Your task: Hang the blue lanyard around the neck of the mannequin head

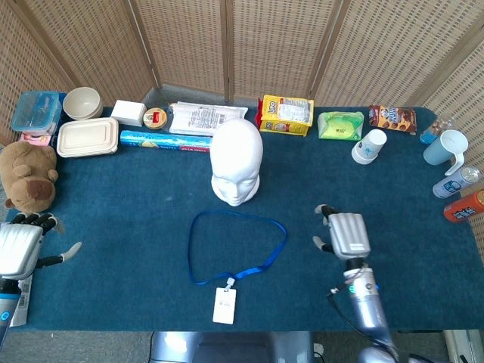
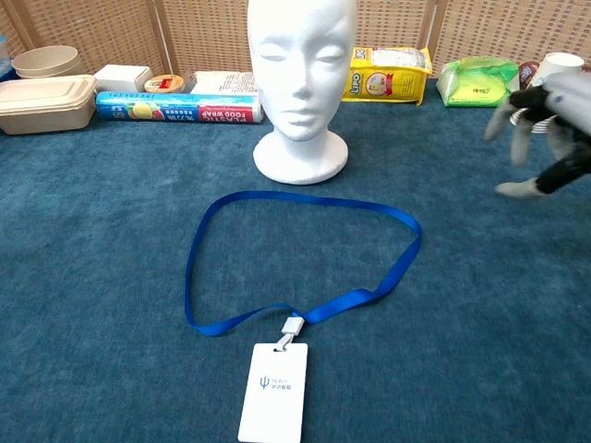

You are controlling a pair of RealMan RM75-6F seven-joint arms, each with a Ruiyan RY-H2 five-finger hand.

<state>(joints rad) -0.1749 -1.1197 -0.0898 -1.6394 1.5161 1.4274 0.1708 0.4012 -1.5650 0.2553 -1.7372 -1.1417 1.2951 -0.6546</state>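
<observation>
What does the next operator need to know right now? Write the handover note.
Right hand: holds nothing, fingers apart, above the cloth to the right of the lanyard, not touching it.
Left hand: holds nothing, at the table's left edge, far from the work.
Blue lanyard: flat on the cloth as an open loop in front of the mannequin head, its white badge nearest the robot.
Mannequin head: upright, facing the robot, neck bare.
Done: nothing yet; the lanyard is not grasped.
Left: grasp the loop, lift and spread it, pass it over the head, let it settle around the neck.
</observation>
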